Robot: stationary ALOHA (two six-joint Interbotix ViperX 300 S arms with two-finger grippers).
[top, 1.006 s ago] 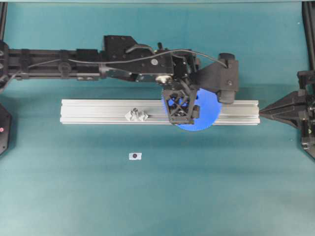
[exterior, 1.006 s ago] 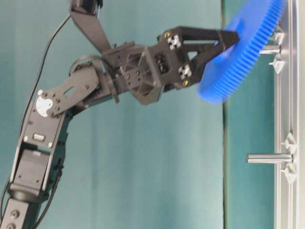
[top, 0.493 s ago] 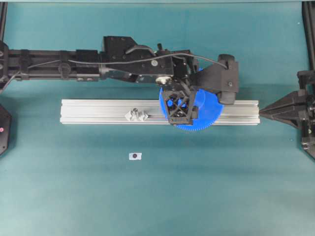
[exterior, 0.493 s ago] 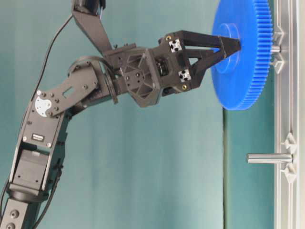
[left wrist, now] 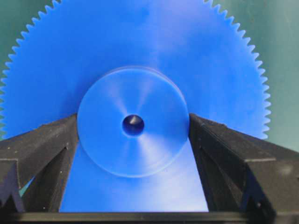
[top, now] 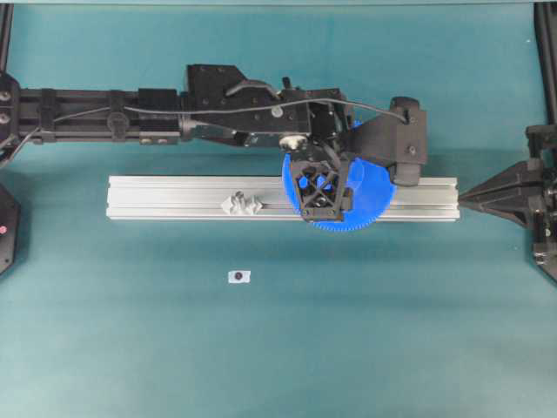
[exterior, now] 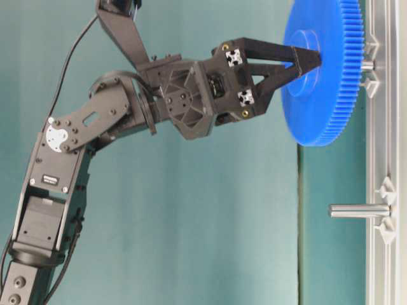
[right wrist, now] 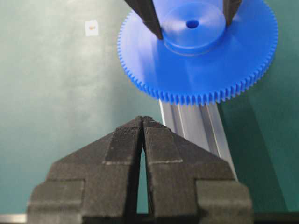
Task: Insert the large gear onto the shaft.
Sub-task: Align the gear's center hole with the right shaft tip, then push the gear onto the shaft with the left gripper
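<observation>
My left gripper (exterior: 310,58) is shut on the raised hub of the large gear (exterior: 331,95), a bright blue toothed disc. The wrist view shows one black finger (left wrist: 51,149) against each side of the hub. The gear (top: 370,196) lies flat and level over the right part of the aluminium rail (top: 174,198). A short stub of the shaft (exterior: 367,65) shows between gear and rail, in line with the gear's centre. A glint shows deep in the centre hole (left wrist: 133,125). My right gripper (top: 461,199) is shut and empty, off the rail's right end.
A second, bare pin (exterior: 359,210) with clear bracket pieces stands on the rail's left part (top: 241,204). A small white tag (top: 238,276) lies on the teal mat in front of the rail. The left arm stretches across behind the rail.
A second ago the gear hung tilted at the shaft; it has since swung level with the rail and stayed there. The right arm has not moved.
</observation>
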